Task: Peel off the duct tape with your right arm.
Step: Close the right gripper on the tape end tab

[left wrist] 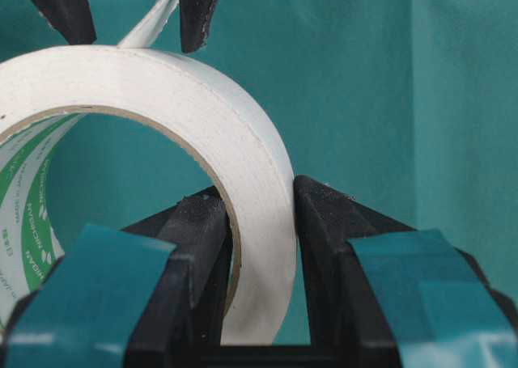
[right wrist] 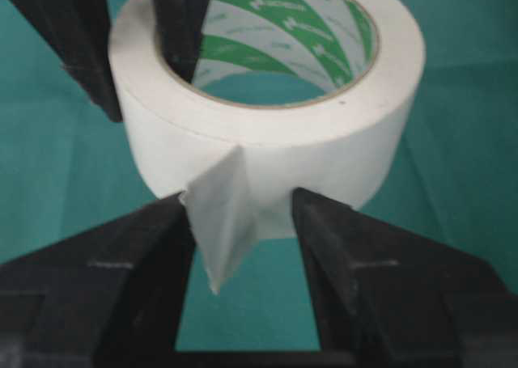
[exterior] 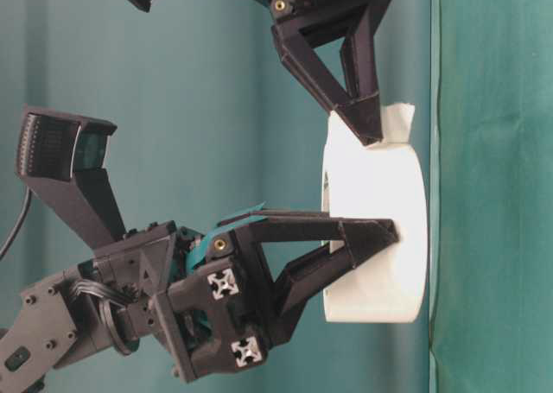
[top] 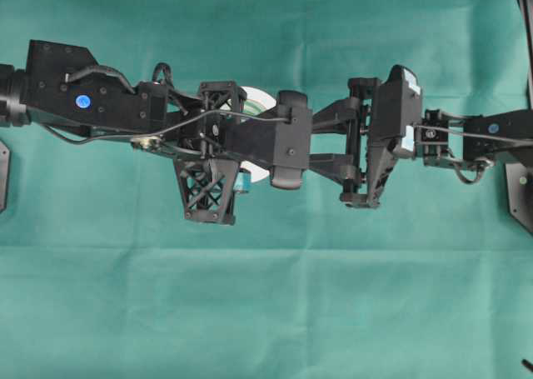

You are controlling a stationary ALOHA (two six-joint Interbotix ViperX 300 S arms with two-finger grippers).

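The duct tape (right wrist: 324,141) is a white roll with a green-printed core, held up above the green cloth. My left gripper (left wrist: 263,214) is shut on the roll's wall (left wrist: 162,85), one finger inside the core and one outside. My right gripper (right wrist: 243,210) stands open about a quarter of the way round the roll from there. The loose strip (right wrist: 222,222) sticks out between its fingers and touches the left one. In the table-level view the right fingertips (exterior: 367,125) sit at the roll's edge (exterior: 380,194) by the raised strip (exterior: 397,118). From overhead both arms cover most of the roll (top: 254,100).
The green cloth (top: 266,312) covers the whole table, with a crease across it. Black mounts sit at the left edge (top: 3,175) and the right edge (top: 520,191). The two arms meet over the middle.
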